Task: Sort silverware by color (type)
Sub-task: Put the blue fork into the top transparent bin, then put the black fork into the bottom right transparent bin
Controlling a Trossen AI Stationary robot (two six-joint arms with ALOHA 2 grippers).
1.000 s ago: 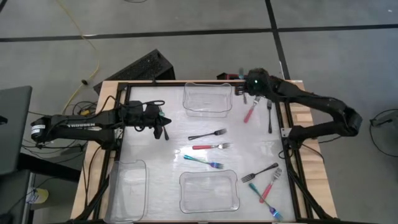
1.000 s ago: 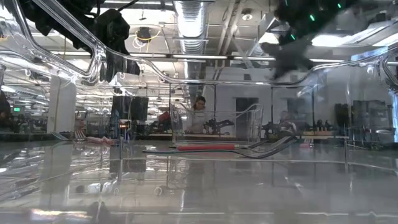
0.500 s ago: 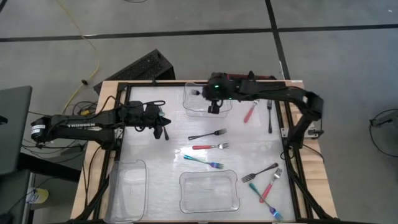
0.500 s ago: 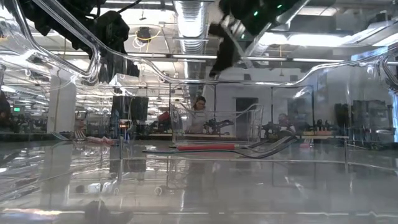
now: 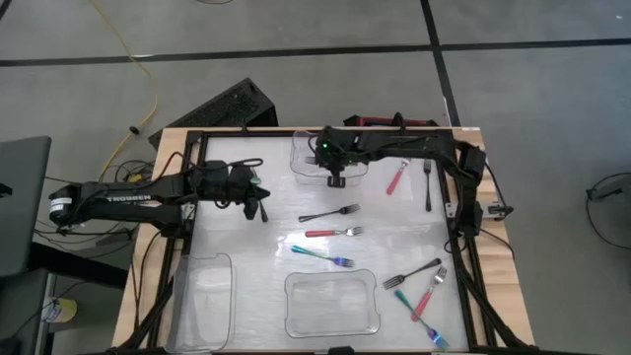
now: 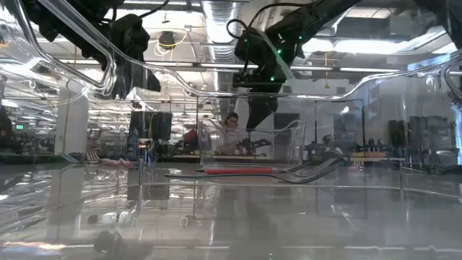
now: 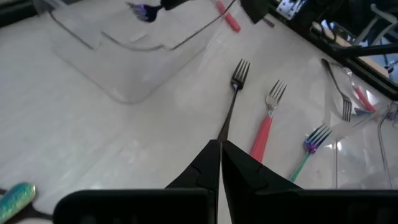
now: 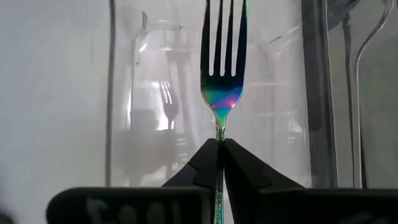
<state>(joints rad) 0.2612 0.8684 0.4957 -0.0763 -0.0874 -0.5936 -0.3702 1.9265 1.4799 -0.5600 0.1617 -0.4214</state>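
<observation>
The right gripper [image 5: 336, 179] hangs over the clear bin [image 5: 308, 174] at 12 o'clock on the bench [image 5: 237, 237]. Its fingers are starting to open on the thin handle of a shiny rainbow fork [image 8: 221, 68]. In the right wrist view the fork points up the picture past the fingertips, tines away from the gripper, with the bin's clear floor and walls right behind it. The fork's long line runs across the fingers, and the bin lies just under it. I think letting go here would drop the fork into that bin.

The left gripper [image 5: 260, 210] waits at about 10 o'clock on the bench, fingers pressed together and holding nothing.

Counting the forks lying on the bench in the high view: near the middle there is one dark fork [image 5: 329, 213], one red fork [image 5: 334, 233] and one teal fork [image 5: 322, 255]. At 1 o'clock lie one more red fork [image 5: 396, 178] and one dark fork [image 5: 427, 184]. At 5 o'clock there is a small heap [image 5: 422, 292] with a dark fork, a red one and at least one teal one; I cannot count it surely.

There are three clear bins: one at 12, one at 6 [image 5: 332, 329], one at 7 [image 5: 202, 338].
</observation>
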